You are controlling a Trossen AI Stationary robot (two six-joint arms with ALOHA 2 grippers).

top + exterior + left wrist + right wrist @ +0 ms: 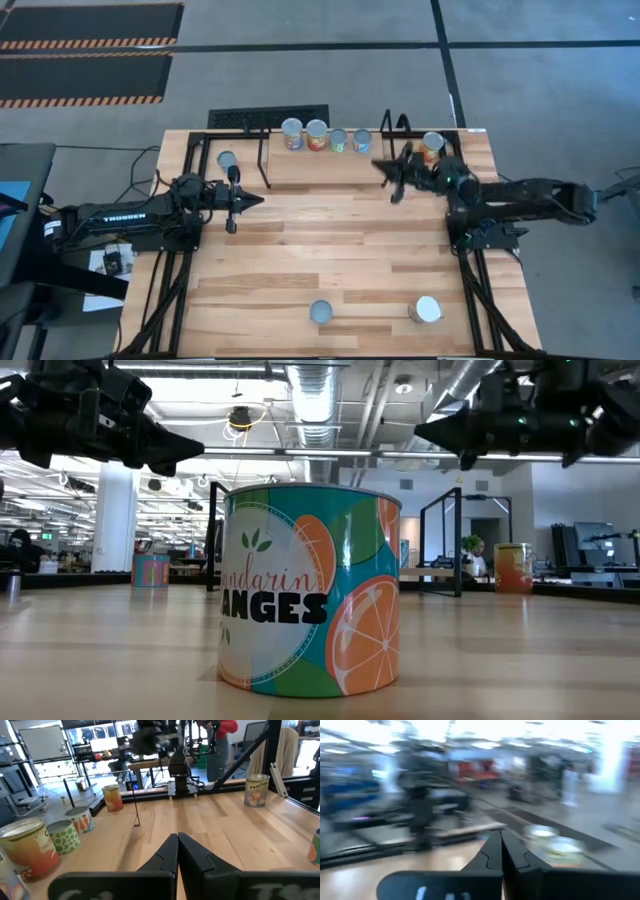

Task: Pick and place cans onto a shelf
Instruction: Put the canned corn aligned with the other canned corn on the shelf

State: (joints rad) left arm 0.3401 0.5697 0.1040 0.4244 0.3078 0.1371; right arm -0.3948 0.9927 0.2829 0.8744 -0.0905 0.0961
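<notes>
The shelf stands at the table's far side with four cans in a row on its board; they also show in the left wrist view. One can stands on the table past the shelf's right end, and another past its left end. Two cans stand near the table's near edge. My left gripper is shut and empty, left of the table's middle. My right gripper is shut and empty above the shelf's right end.
The shelf's black wire frames rise at both its ends. In the low view the mandarin-oranges can stands close in front, and both grippers hang high above the table. Bare planks lie mid-table.
</notes>
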